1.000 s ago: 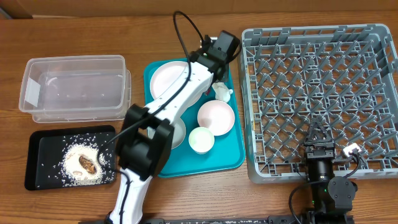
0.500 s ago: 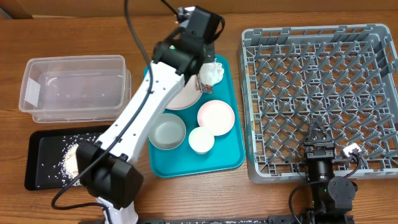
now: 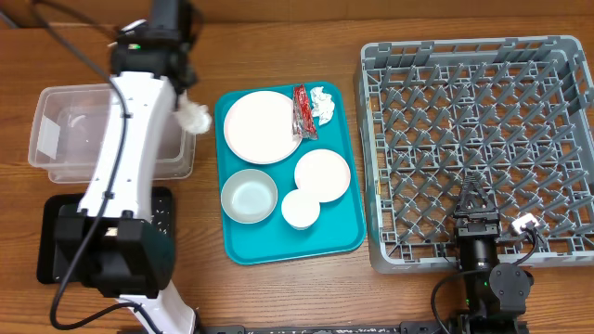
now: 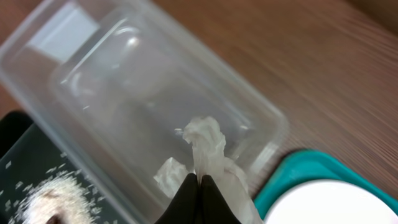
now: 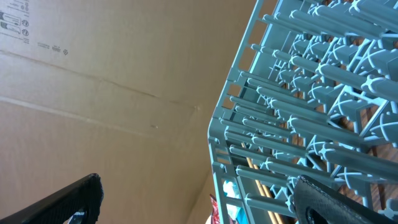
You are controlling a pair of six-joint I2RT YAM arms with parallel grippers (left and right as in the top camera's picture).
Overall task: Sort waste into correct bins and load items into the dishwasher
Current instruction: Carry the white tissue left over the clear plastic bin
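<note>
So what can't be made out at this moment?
- Black tray: overhead, the left arm covers most of it; the left wrist view shows one corner with rice, cut by the edge.
- Napkin in the left gripper: whether it touches the clear tub cannot be told in either view.
- White object by the right arm: overhead, too small to identify.

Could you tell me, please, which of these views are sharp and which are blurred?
Overhead view: sharp and evenly lit, dish rack pegs crisp. Left wrist view: soft throughout, clear tub and napkin smeared. Right wrist view: dish rack sharp, bottom corners dark.
</note>
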